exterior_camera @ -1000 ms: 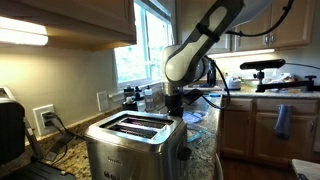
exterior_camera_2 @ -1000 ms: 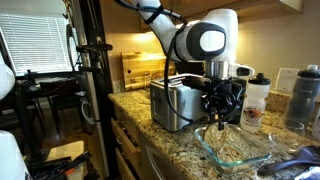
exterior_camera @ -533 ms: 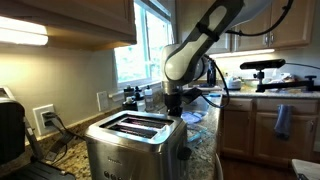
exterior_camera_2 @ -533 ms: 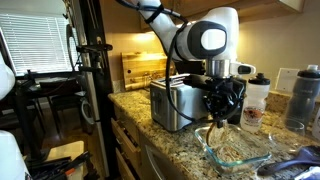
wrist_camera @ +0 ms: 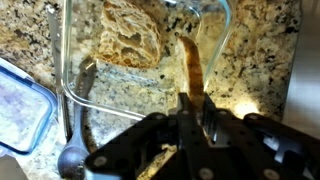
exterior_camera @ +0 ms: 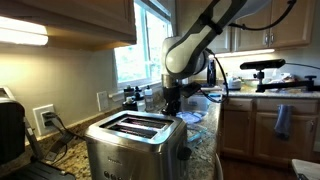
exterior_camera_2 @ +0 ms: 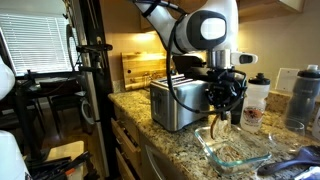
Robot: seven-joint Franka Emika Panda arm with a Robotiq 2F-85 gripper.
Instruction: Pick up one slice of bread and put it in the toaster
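My gripper is shut on a slice of bread, seen edge-on as a thin tan-brown strip between the fingers. In an exterior view the gripper holds the slice hanging just above a clear glass dish, to the right of the steel toaster. A second mottled slice lies flat in the dish. The toaster with two long slots stands in the foreground of an exterior view, with the gripper behind it.
A blue-rimmed container and a metal spoon lie on the granite counter beside the dish. Bottles stand behind the dish. A black appliance stands left of the toaster. The counter edge drops off in front.
The gripper has risen a little with the slice held in it, lifting it out of the glass dish.
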